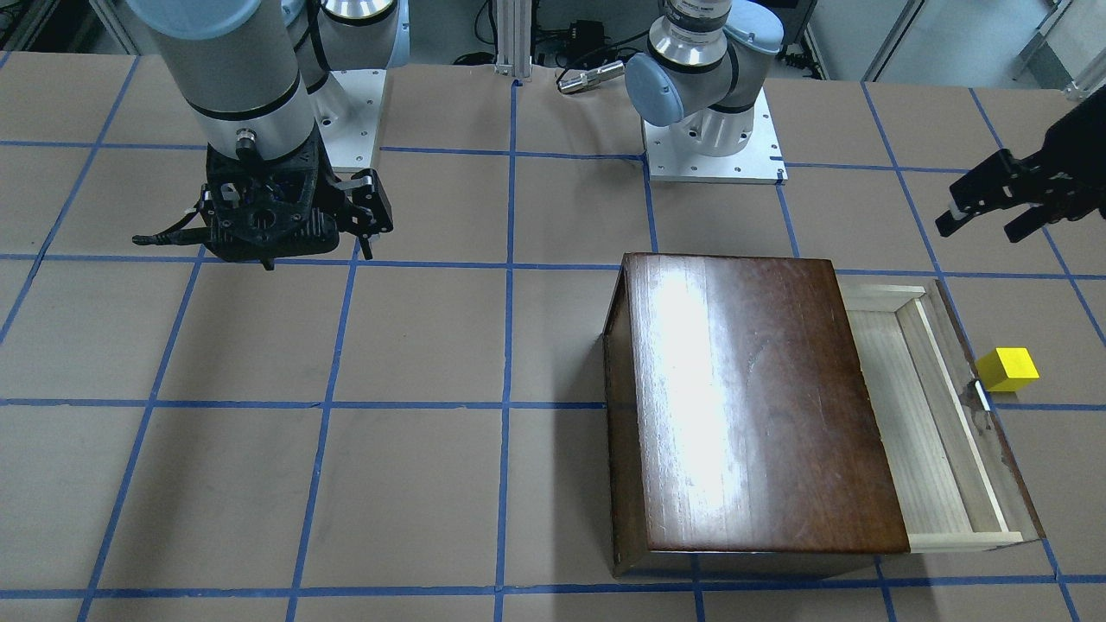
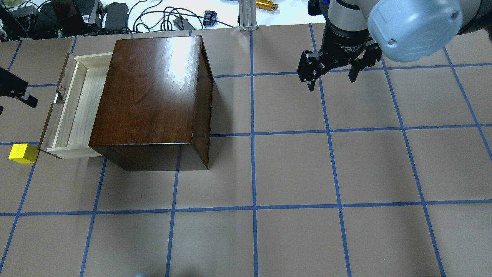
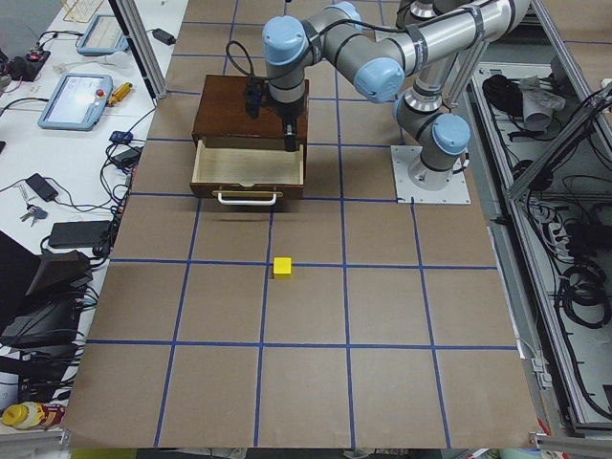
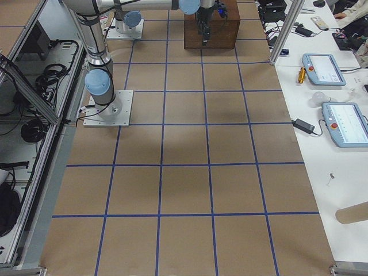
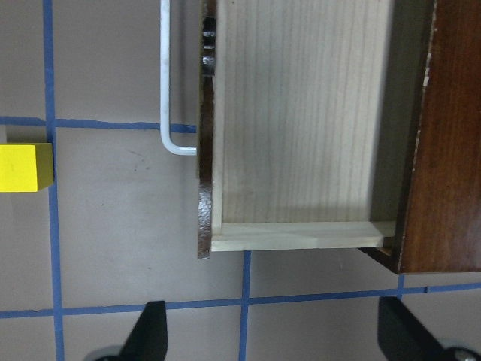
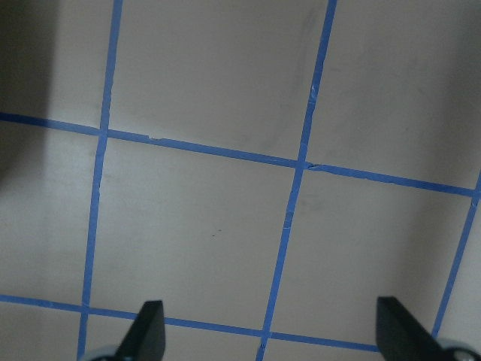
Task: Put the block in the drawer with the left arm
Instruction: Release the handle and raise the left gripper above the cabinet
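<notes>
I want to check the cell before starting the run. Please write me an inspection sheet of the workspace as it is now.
surface: brown table with a blue tape grid.
job's things: yellow block lies on the table in front of the drawer, apart from it; the drawer is pulled open from the dark wooden box, with nothing inside.
clutter: nothing seen.
grippers: left gripper open, holding nothing, near the drawer's front; right gripper open, over bare table away from the box.
cables: tangle of black leads beyond the table's far edge.
surroundings: teach pendants beside the table.
</notes>
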{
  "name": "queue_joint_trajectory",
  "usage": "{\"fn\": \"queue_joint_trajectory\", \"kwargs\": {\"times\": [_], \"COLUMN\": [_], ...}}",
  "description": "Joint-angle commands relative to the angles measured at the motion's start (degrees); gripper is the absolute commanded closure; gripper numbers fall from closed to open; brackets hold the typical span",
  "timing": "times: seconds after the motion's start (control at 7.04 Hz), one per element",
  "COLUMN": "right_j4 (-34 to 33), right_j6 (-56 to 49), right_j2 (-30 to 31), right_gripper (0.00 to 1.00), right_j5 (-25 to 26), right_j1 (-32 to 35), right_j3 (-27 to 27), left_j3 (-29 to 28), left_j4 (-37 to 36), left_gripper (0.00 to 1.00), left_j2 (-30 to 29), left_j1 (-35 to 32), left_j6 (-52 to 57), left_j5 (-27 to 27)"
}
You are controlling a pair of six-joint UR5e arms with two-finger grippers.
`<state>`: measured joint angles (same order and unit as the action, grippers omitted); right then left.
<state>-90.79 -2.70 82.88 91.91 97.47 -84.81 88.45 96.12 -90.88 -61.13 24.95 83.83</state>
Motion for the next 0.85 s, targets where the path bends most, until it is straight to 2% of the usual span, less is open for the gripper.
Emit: {"fn": "queue_joint_trajectory", "kwargs": {"times": [0.0, 0.28, 0.71], "right_j4": [0.0, 0.0, 0.0], "right_j6": [0.0, 0.1, 0.1], "right_j2": [0.0, 0.0, 0.0], "right_gripper": [0.0, 0.0, 0.0], "right_j5": [0.0, 0.0, -0.1], "right_j1": [0.0, 0.0, 0.0], "right_j3": [0.0, 0.0, 0.0], "left_j3": [-2.2, -1.4, -0.7], "left_j4": [-2.0, -7.8, -8.8], "left_gripper": [0.0, 0.0, 0.0], "left_j2": [-1.3, -2.1, -2.1], "left_j1": [-12.2, -21.5, -25.4], "left_j6": [-15.0, -19.7, -21.2], "left_j5": [4.4, 4.9, 6.7]}}
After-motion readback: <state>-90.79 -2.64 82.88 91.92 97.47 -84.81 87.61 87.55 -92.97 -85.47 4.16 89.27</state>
